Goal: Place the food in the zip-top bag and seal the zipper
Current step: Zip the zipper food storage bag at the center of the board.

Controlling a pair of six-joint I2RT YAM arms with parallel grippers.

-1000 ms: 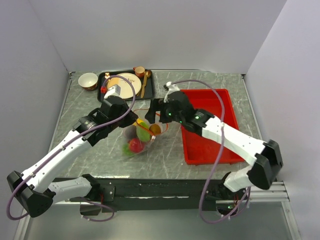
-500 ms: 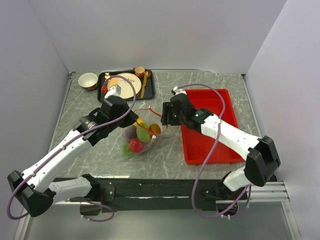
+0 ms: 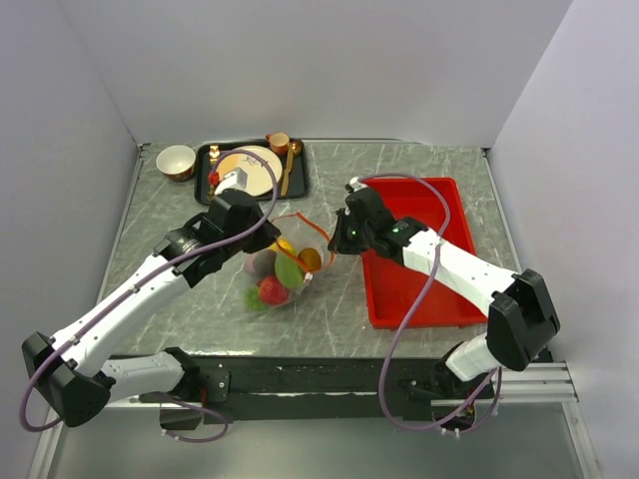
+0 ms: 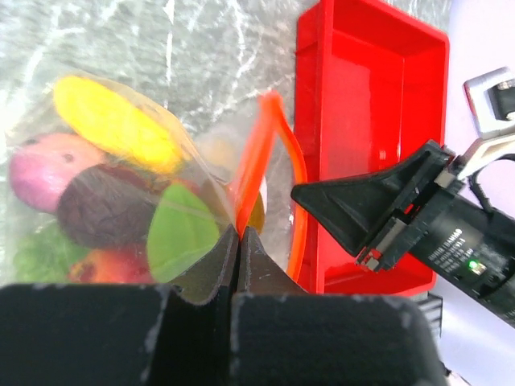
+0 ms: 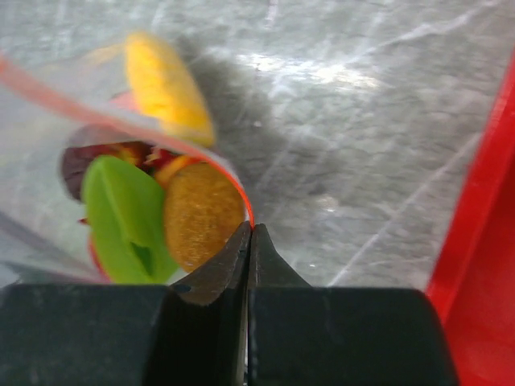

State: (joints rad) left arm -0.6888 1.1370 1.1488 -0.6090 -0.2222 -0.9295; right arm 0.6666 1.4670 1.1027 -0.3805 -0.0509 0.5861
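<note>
The clear zip-top bag (image 3: 277, 271) lies mid-table with the food inside. Through the plastic I see a yellow oblong piece (image 4: 117, 125), a pink-purple one (image 4: 36, 169), a dark purple one (image 4: 100, 205), a green one (image 4: 181, 233) and a brownish-orange one (image 5: 201, 213). The orange-red zipper (image 4: 256, 149) arches up at the bag's mouth. My left gripper (image 4: 239, 229) is shut on the zipper strip at the bag's left side (image 3: 268, 239). At the right end of the mouth my right gripper (image 5: 250, 227) is shut on the thin zipper edge (image 5: 244, 199), close to the red tray.
A red rectangular tray (image 3: 439, 200) sits right of the bag, under the right arm. At the back left, a black tray (image 3: 205, 152) carries a cream plate, a cup and a gold spoon, with a small bowl (image 3: 176, 160) beside it. Walls close three sides.
The right gripper has come down at the right end of the bag's mouth and closed on the zipper edge. The left gripper kept its grip and shifted slightly.
</note>
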